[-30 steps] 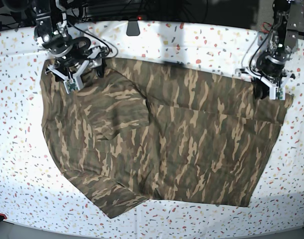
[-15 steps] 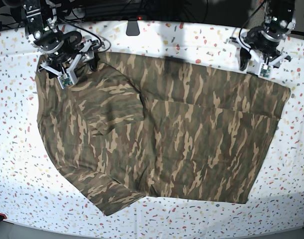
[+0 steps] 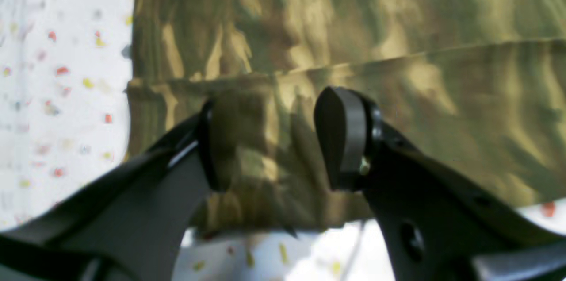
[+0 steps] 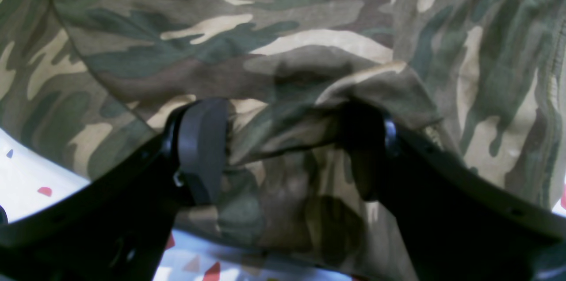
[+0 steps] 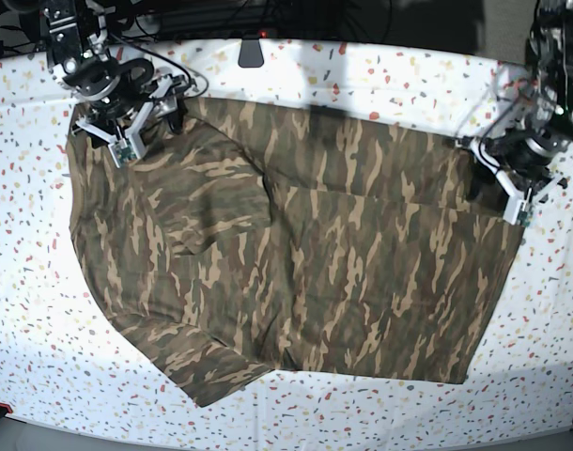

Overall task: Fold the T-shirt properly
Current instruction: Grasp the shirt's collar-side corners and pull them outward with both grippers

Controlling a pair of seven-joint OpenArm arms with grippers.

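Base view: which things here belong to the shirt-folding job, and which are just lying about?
Part of the job:
- T-shirt
- left claw
- right claw

Just there:
- speckled white cloth under the shirt
- cables at the far edge

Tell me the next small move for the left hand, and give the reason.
Probably lower and close the left hand on the T-shirt edge beneath it. Its fingers stand apart over a folded edge near the shirt's corner, gripping nothing, while the right hand is open too, with bunched cloth between its fingers.
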